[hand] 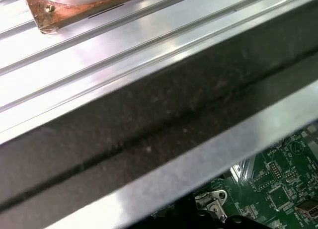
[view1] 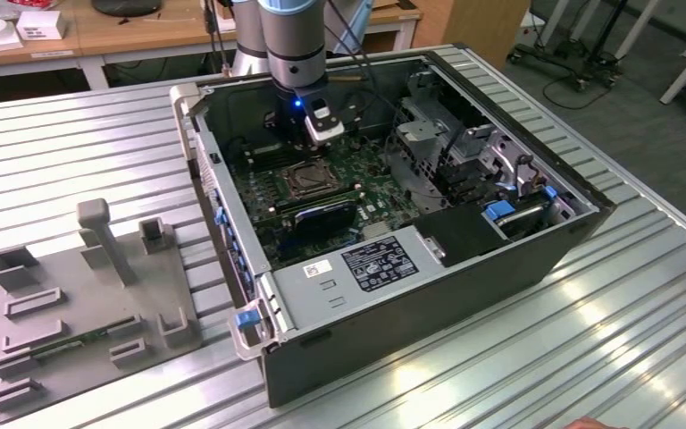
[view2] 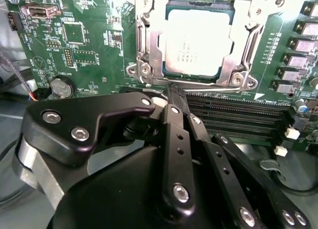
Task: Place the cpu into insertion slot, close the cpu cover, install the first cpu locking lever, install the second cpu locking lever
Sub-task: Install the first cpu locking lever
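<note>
Big open computer case (view1: 439,295) on a ribbed metal table (view1: 629,331), in the middle of the exterior view. Robot arm (view1: 293,45) reaching down into the case from the upper middle. Grey tray (view1: 81,313) with little stands at the lower left of the exterior view, close beside the case.

Inside the case, a green board (view2: 99,35) with lots of tiny white print. On the board, the insertion slot (view2: 134,70) with its shiny metal rim. In the slot, lying flat, the cpu (view2: 198,38), grey and square, with faint small writing on its face. Flat around the cpu, the cpu cover (view2: 148,35), down and shut, with the chip showing through its window.

Gripper (view2: 172,90) just beside the slot's edge, between the slot and the long black memory slots (view2: 233,114). Fingers pressed together at the tip. Anything pinched between them: cannot tell. Round coin battery (view2: 60,86) near the gripper's side.

Black label (view1: 379,262) with white print on the grey plate at the lower middle of the exterior view, and just beside it a small white label (view1: 319,268).
</note>
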